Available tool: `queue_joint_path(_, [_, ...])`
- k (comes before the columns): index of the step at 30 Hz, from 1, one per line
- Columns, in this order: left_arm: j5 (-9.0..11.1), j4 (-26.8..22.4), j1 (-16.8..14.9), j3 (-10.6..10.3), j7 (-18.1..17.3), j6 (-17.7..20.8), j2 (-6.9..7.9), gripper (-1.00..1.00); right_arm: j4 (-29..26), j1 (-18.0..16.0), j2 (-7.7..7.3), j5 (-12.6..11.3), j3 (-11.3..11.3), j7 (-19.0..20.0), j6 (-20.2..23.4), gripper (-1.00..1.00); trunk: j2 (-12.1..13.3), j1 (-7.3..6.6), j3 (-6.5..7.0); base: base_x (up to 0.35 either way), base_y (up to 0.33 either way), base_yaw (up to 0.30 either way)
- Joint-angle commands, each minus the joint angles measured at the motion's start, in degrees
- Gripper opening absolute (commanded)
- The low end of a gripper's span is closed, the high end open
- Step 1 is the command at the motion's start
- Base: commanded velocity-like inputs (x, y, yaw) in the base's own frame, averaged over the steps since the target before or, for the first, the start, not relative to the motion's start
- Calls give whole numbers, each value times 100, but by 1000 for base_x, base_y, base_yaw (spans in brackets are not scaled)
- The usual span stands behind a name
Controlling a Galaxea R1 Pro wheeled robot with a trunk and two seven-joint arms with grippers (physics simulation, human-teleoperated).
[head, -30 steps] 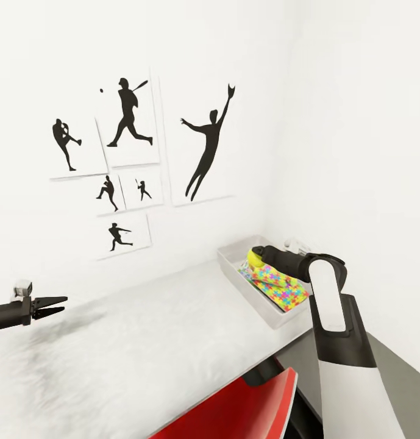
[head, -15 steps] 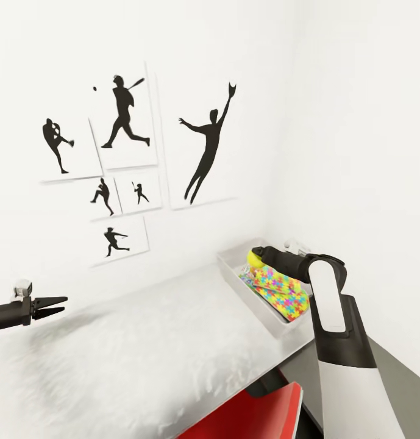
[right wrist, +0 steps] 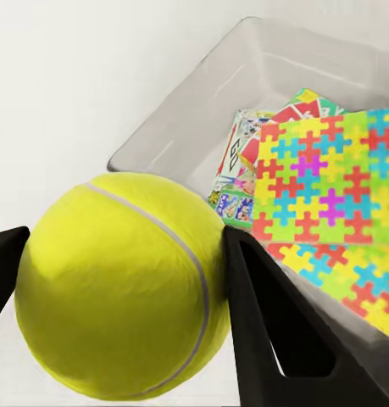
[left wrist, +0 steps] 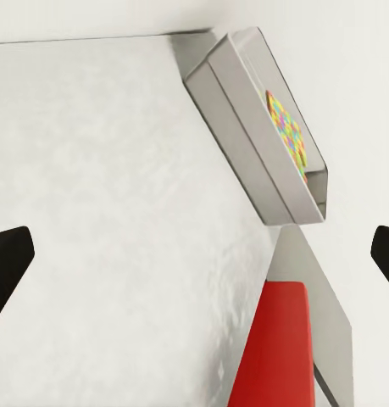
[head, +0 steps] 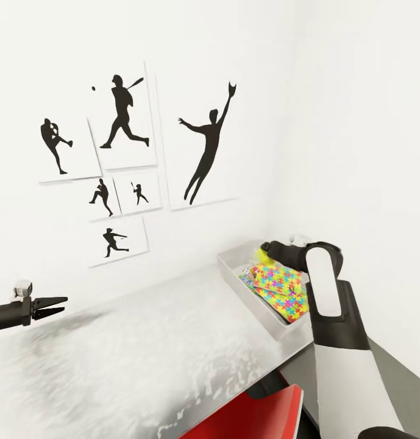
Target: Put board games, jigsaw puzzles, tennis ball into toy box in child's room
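Observation:
The tennis ball [right wrist: 118,284] is yellow-green and sits between the black fingers [right wrist: 270,322] of my right gripper [right wrist: 122,292], which is shut on it. In the head view the ball [head: 259,251] and right gripper [head: 266,249] hang over the far end of the light grey toy box [head: 234,268] at the table's right end. Inside the box lies a multicolour jigsaw puzzle [head: 280,289] on top of a printed board game [right wrist: 236,182]. My left gripper [head: 58,305] is open over the table's left part, holding nothing.
The pale grey table [head: 142,341] runs along a white wall with black baseball silhouette pictures [head: 127,116]. A red chair [head: 258,414] stands at the table's near edge. A lower dark grey section [head: 392,372] lies right of my right arm.
My right gripper has carried the tennis ball a little up and farther back over the toy box, uncovering more of the puzzle. The view shifted slightly. The left gripper has stayed put.

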Motion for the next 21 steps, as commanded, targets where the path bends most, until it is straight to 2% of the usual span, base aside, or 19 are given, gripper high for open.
queue_joint_path(1, [-61, -1, -6, 38, -34, 61, 0, 100, 101, -86, 13, -99, -1, -407, 13, -100, -9, 2, -10, 0, 0, 0])
queue_joint_path(2, [-61, -1, -6, 38, -34, 61, -2, 100, 217, -162, 16, -107, 3, -684, 22, -100, -9, 2, -10, 0, 0, 0])
queue_joint_path(4, [-61, 1, -6, 38, -34, 61, -4, 100, 393, -255, 3, -114, 9, -999, 27, -100, -9, 2, -10, 0, 0, 0])
queue_joint_path(7, [-61, 0, -6, 38, -34, 61, -7, 100, 762, -369, -22, -110, 10, -1277, 27, -100, -9, 2, -10, 0, 0, 0])
queue_joint_path(17, [-61, 0, -6, 38, -34, 61, -9, 100, 1892, -499, -70, -143, -34, -1378, 27, -100, -9, 2, -10, 0, 0, 0])
queue_joint_path(21, [-61, 2, -6, 38, -34, 61, -9, 100, 2007, -497, -359, -174, -42, -1348, 27, -100, -9, 2, -10, 0, 0, 0])
